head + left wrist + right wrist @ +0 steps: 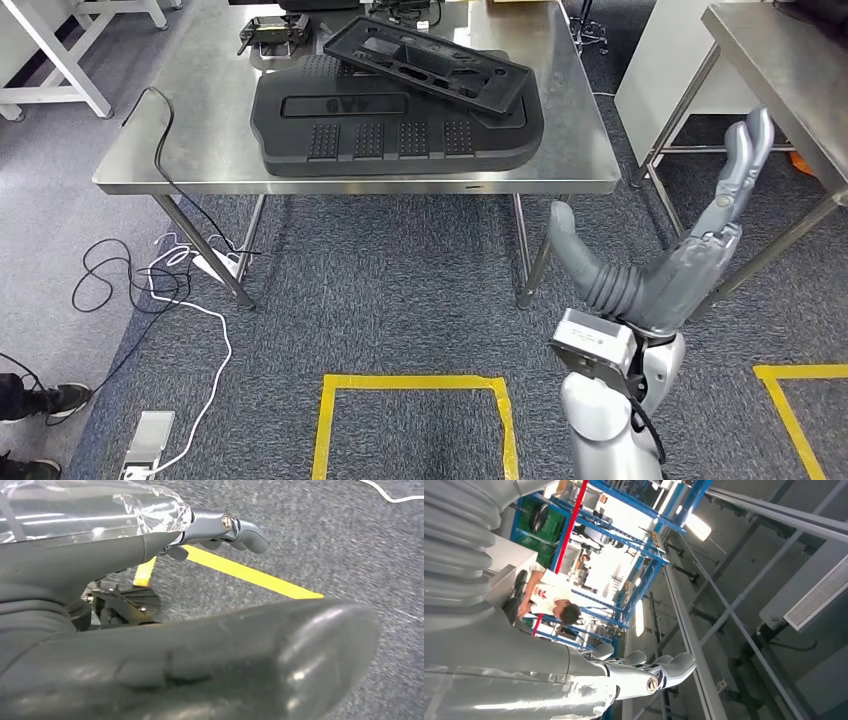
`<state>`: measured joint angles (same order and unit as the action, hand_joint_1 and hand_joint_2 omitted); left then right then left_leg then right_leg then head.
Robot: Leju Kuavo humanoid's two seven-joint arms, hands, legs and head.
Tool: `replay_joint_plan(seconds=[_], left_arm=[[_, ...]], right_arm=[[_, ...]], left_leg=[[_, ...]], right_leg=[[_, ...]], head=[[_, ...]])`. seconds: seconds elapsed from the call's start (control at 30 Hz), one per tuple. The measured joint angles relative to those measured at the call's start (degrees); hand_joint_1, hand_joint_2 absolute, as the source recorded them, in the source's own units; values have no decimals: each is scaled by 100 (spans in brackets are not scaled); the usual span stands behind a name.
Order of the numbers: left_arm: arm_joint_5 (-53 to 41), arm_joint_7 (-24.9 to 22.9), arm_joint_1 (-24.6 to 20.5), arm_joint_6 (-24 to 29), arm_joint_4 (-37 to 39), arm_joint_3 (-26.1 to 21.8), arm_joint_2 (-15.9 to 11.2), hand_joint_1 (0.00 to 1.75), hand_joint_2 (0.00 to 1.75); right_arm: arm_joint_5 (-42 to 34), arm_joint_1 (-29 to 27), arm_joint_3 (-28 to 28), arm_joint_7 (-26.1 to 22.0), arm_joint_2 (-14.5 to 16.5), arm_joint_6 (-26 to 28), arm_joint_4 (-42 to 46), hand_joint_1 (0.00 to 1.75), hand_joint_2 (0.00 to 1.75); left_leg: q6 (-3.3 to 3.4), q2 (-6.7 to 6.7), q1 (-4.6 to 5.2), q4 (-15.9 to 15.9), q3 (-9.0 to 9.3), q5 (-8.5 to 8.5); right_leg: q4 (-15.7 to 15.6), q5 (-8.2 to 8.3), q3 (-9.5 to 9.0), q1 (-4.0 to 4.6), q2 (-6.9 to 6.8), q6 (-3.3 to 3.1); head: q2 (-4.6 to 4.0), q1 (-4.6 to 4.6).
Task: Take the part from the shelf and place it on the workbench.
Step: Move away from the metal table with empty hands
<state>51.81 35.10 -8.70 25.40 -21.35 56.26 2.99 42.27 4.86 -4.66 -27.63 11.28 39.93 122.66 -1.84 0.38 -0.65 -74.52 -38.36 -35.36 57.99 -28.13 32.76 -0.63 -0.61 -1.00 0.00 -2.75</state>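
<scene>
Resting on the steel workbench (pixel 180 130) are two black moulded parts: a large ribbed panel (pixel 395 125) flat at the near middle, and a slimmer frame-like part (pixel 435 58) lying tilted across its far right corner, touching it. Right hand (pixel 690 245) is raised at the near right of the bench, off the tabletop, fingers (pixel 745 150) straight and spread from the thumb, holding nothing. Left hand (pixel 150 630) hangs over grey carpet and a yellow tape line (pixel 250 575); its fingers (pixel 235 527) curl slightly, nothing seen in them. Cables (pixel 150 280) trail on the floor at left. Right wrist view looks up at blue racking (pixel 634 585) and a person (pixel 549 597).
</scene>
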Motion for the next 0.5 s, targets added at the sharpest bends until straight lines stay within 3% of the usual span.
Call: replay_joint_plan(seconds=[0.07, 0.13, 0.17, 0.27, 0.33, 0.4, 0.43, 0.47, 0.5], left_arm=[[10, 3, 3, 11, 0, -1, -1, 0, 0], [16, 9, -2, 22, 0, -1, -2, 0, 0], [17, 13, -2, 23, 0, 0, -2, 0, 0], [27, 15, 9, 23, 0, -1, -1, 0, 0], [31, 15, 4, 23, 0, -2, 0, 0, 0], [31, 15, 2, 23, 1, -2, 0, 0, 0], [31, 15, 4, 23, 1, -2, 0, 0, 0], [31, 15, 5, 23, 1, -2, 0, 0, 0], [31, 15, 6, 23, 1, -2, 0, 0, 0]], right_arm=[[-24, -10, -2, -13, 0, 1, 0, 0, 0], [-44, -12, -5, -17, 0, 1, 0, 0, 0], [-51, -11, -6, -18, 0, 1, 0, 0, 0], [-59, -13, -9, -17, -1, 1, 0, 0, 0], [-59, -14, -19, -16, -2, 1, 0, 0, 0], [-59, -18, -32, -10, -3, 1, 0, 0, 0], [-59, -21, -37, -5, -4, 1, 0, 0, 0], [-59, -23, -40, 1, -5, 1, 0, 0, 0], [-58, -24, -43, 10, -6, 1, 0, 0, 0]], left_leg=[[59, -4, 12, 616, 495, 301], [121, -7, 39, 1410, 984, 390], [143, -8, 54, 1636, 1102, 372], [228, 11, 51, 1780, 1079, 435], [318, 37, 18, 1816, 968, 555], [365, 46, 24, 1800, 823, 653], [368, 48, 28, 1783, 748, 697], [365, 50, 31, 1761, 673, 739], [357, 51, 31, 1731, 597, 775]], right_leg=[[45, 63, 112, 9, 1, 23], [88, 120, 180, 26, -2, 66], [97, 150, 198, 29, -7, 91], [113, 186, 249, 30, -7, 186], [399, -136, 372, 25, 17, 245], [1063, -666, 565, 4, 31, 287], [1404, -826, 636, -2, 32, 306], [1630, -858, 647, -8, 32, 320], [1660, -761, 563, -14, 32, 328]], head=[[0, 1], [0, -5], [0, -10], [0, -17], [0, -51], [0, -99], [0, -110], [0, -115], [0, -122]])
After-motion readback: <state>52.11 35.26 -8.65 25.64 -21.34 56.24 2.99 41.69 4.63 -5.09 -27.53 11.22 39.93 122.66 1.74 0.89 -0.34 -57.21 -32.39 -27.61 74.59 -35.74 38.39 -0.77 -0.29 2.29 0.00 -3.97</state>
